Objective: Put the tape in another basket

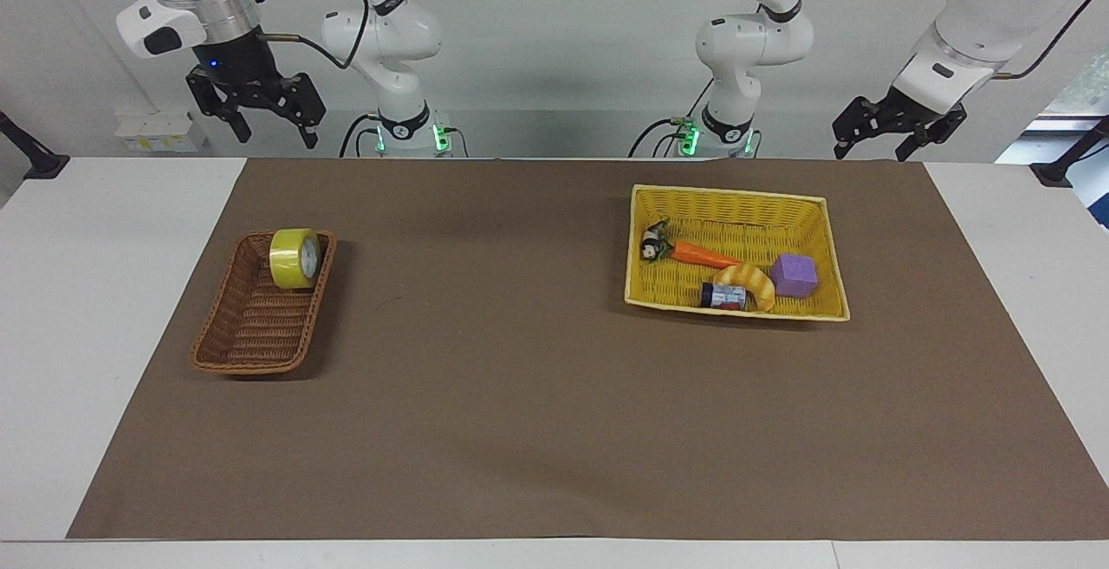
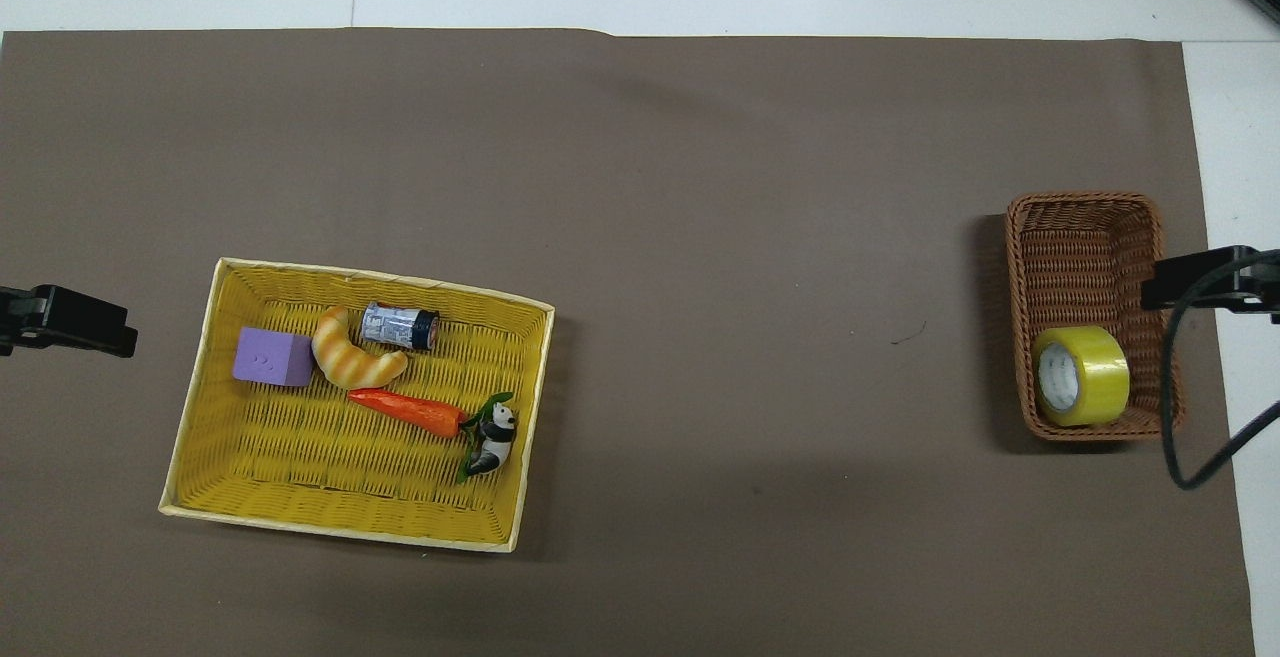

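Note:
The yellow tape roll (image 1: 295,257) stands on its edge inside the brown wicker basket (image 1: 251,352), at the basket's end nearer to the robots. It also shows in the overhead view (image 2: 1081,375), in the basket (image 2: 1085,212). My right gripper (image 1: 270,129) is open and empty, raised high over the table's edge at the right arm's end, well clear of the basket. Only its tip (image 2: 1195,279) shows in the overhead view. My left gripper (image 1: 871,151) is open and empty and waits over the middle of the mat's side at the left arm's end.
A wide yellow woven basket (image 1: 736,198) toward the left arm's end holds a purple cube (image 1: 794,274), a croissant (image 1: 747,281), a small can (image 1: 723,295), a toy carrot (image 1: 703,254) and a panda figure (image 1: 651,244). A brown mat (image 1: 520,396) covers the table.

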